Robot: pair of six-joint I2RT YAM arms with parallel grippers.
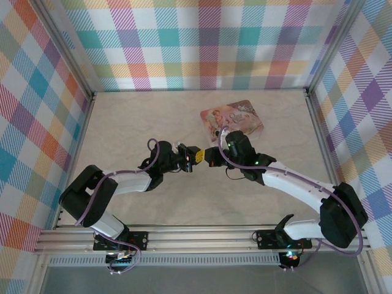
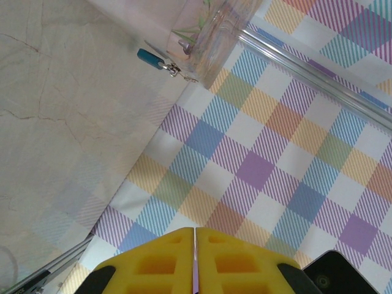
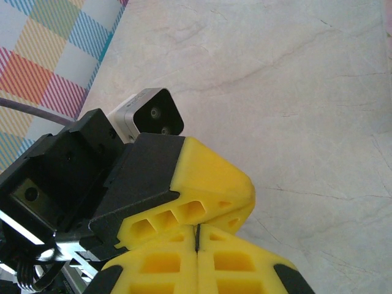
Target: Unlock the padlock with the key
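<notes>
Near the middle of the table (image 1: 135, 122), the left pincer (image 1: 193, 157) and right pincer (image 1: 211, 157) meet tip to tip. Both are shut narrow, their yellow fingers pressed together. In the right wrist view the left pincer's fingers (image 3: 211, 184) lie against the right one's from 10 o'clock. A dark sliver (image 3: 198, 234) shows in the right pincer's seam, but I cannot tell if it is the key or if either pincer holds anything. The pink tin (image 1: 231, 119) lies flat at 1 o'clock from the meeting point. In the left wrist view the padlock (image 2: 147, 58) lies on the table at 11 o'clock, just beside the tin's corner. Its silvery end points toward the tin, and I cannot tell whether the two touch.
</notes>
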